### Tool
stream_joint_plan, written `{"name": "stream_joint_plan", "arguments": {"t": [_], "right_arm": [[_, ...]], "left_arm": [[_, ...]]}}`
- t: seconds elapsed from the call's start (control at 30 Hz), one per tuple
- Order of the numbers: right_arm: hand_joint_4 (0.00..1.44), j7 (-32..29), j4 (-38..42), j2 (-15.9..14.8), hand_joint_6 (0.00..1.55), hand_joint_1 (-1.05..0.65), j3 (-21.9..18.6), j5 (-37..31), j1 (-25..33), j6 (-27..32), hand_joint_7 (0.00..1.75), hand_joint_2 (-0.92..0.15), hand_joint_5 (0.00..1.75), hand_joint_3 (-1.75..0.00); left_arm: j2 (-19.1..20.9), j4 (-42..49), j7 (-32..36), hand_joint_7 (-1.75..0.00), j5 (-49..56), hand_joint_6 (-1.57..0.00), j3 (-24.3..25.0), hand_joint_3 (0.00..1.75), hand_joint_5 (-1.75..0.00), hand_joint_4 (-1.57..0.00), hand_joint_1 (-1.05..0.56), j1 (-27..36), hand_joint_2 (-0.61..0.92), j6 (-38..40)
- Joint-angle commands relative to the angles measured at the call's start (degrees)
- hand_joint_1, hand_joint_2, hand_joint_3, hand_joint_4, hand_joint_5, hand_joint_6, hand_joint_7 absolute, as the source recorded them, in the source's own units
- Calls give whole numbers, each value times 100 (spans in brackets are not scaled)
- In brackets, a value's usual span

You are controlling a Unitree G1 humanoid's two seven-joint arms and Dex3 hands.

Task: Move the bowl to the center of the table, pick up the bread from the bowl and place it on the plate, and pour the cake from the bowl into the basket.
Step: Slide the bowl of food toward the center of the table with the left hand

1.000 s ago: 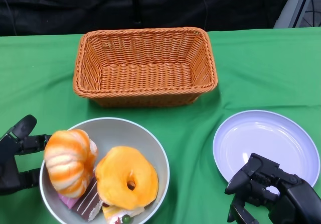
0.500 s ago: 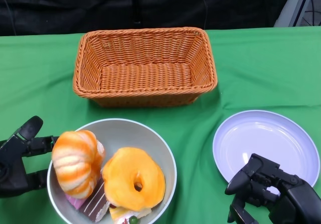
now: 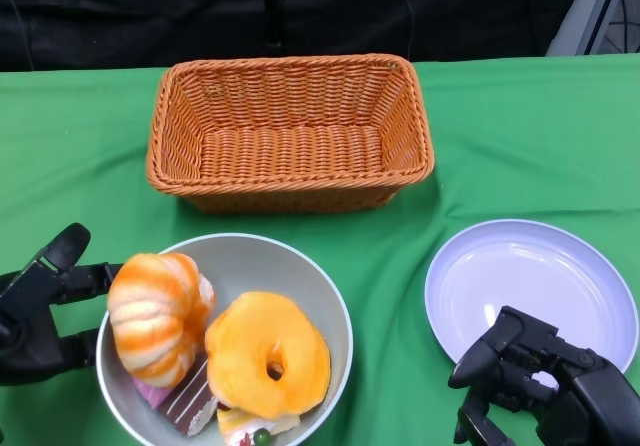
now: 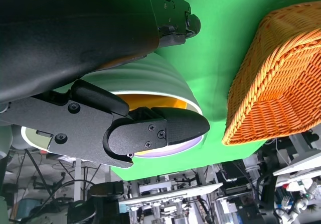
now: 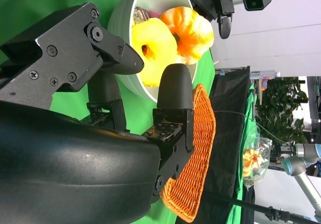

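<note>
My left robot hand (image 3: 40, 311) nudges the round grey bowl (image 3: 300, 276) at lower left; a jerky push could topple its striped orange bread roll (image 3: 155, 316), while my right robot hand (image 3: 545, 386) idles empty, fingers apart.

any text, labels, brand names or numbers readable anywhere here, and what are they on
None can be read.
The basket, bowl, plate, green table cover and both black hands, left and right, show no print or labels.
The lab equipment in the background of the wrist views is too small and blurred to make out any lettering.
</note>
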Motion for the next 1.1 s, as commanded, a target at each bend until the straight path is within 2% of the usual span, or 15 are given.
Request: {"name": "stream_joint_plan", "arguments": {"t": [0.03,0.67,1.1], "right_arm": [[63,-26,-70,-35,53,0,2,-18,26,6,140,-46,163,-112],[63,-70,-100,-45,54,-2,35,-60,20,12,138,-45,162,-112],[63,-125,-86,-18,54,-2,82,-75,10,43,138,-45,161,-110]], "left_arm": [[-40,-98,80,0,-127,0,71,54,0,0,-72,-47,92,49],[-271,-114,277,0,-304,0,142,54,0,0,-73,-96,92,-34],[-642,-245,513,0,-336,0,128,52,0,0,-73,-298,92,-120]]}}
